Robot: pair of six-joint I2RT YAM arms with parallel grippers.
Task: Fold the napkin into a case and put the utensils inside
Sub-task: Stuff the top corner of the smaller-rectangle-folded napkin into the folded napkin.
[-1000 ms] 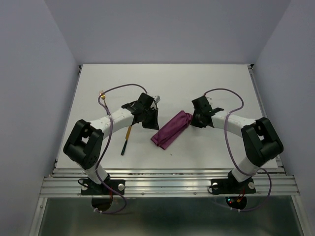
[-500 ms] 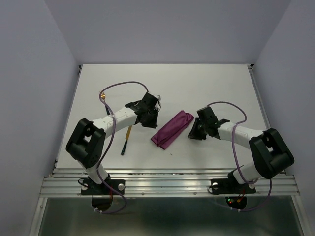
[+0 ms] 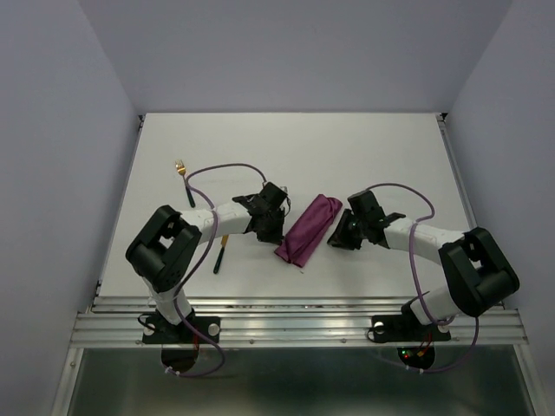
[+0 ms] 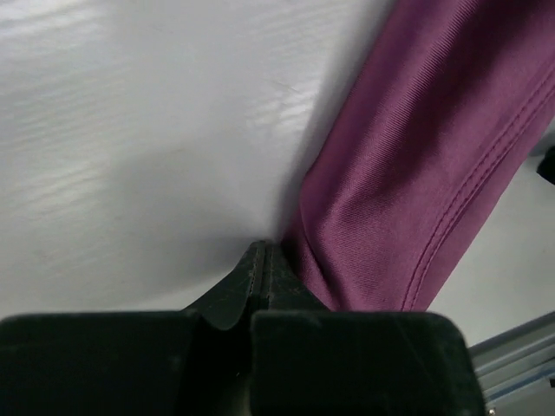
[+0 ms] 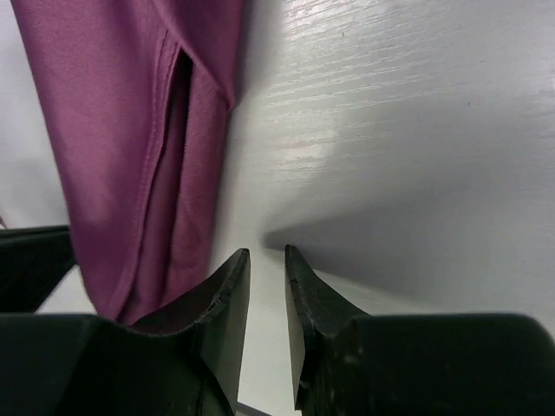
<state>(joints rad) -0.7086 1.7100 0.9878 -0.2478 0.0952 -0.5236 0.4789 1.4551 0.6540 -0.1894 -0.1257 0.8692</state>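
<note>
Plainly the folding looks done: the case [image 3: 310, 228] lies as a narrow slanted strip on the worktop [image 3: 364, 147]. The left claw [image 3: 276, 234] is pressed together on nothing, its tip low at the strip's left edge, probably to steady or nudge the cloth. The right claw [image 3: 337, 241] sits just beside the opposite edge, jaws a little apart and empty. Its wrist view shows a layered slit [image 5: 178, 95] along that side, likely the pocket mouth to be lifted. The knife [image 3: 220, 253] lies partly under the left arm [image 3: 227, 211] and the fork [image 3: 181, 170] well apart at the far left, so the 2 pieces wait outside. Loading them seems what remains.
</note>
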